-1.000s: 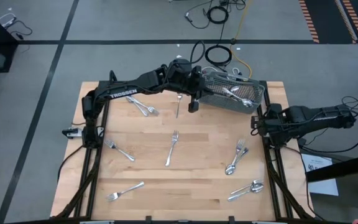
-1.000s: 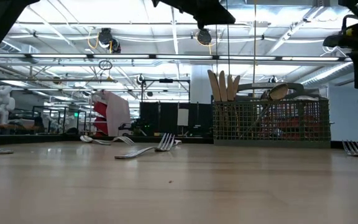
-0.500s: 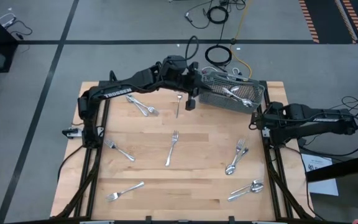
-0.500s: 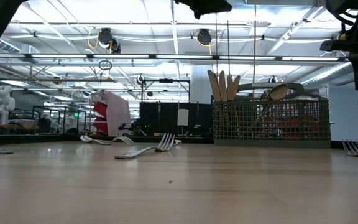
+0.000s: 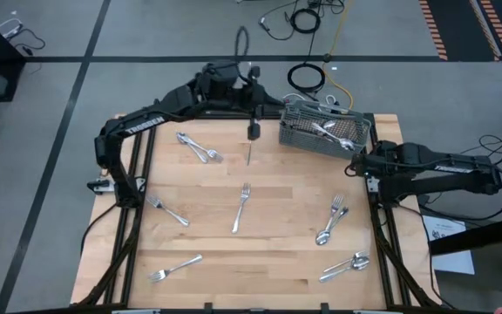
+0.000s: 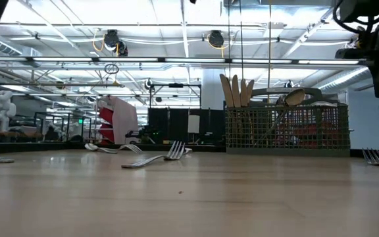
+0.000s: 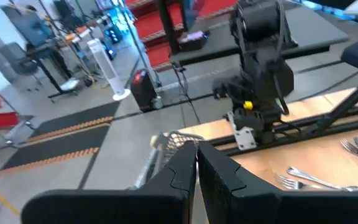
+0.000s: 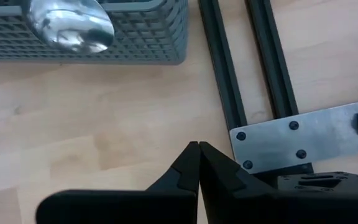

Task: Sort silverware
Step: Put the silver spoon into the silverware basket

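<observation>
On the table (image 5: 268, 262) your silverware (image 5: 242, 208) lies scattered with some already in the grey caddy (image 5: 325, 131) far right — between picks, so next keep the empty, nearly closed left gripper (image 5: 254, 131), its arm lettered TROSSEN, raised — and reach the closed right gripper (image 5: 353, 167) over to the caddy.

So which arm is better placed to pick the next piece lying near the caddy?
Left. The left gripper hangs high above the knife beside the caddy, while the right gripper waits at the table's right edge.
</observation>
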You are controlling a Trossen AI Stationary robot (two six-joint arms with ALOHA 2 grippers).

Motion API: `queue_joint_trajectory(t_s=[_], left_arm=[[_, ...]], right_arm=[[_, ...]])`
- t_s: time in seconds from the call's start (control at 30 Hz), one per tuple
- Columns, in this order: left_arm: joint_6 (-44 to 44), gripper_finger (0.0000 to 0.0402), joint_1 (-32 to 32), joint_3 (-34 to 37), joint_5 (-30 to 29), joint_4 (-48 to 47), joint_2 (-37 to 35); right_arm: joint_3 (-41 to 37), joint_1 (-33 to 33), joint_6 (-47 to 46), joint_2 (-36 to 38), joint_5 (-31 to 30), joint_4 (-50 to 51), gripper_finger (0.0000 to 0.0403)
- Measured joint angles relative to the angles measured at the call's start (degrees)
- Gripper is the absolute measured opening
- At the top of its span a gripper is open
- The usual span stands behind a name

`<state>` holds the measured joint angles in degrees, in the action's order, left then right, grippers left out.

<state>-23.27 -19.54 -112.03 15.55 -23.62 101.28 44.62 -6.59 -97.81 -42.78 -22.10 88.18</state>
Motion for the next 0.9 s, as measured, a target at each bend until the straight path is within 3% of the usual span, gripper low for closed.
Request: queue_joint_trajectory(t_s=[0.2,0.4,0.9], left_arm=[[-0.04,0.0028,-1.45,-0.04,0.0,0.11,-2.48],[-0.83,0.0028,-2.24,-0.04,0.04,-0.75,-3.67],[-6.08,0.0028,-4.11,0.02,0.7,-7.61,-4.28]], right_arm=[[0.0,-3.18,1.81,-3.38,-0.55,-3.85,0.0],[0.0,-8.74,1.78,-7.04,-5.16,-6.18,0.0],[0.0,-25.67,19.98,-16.38,-4.42,-18.87,0.0]])
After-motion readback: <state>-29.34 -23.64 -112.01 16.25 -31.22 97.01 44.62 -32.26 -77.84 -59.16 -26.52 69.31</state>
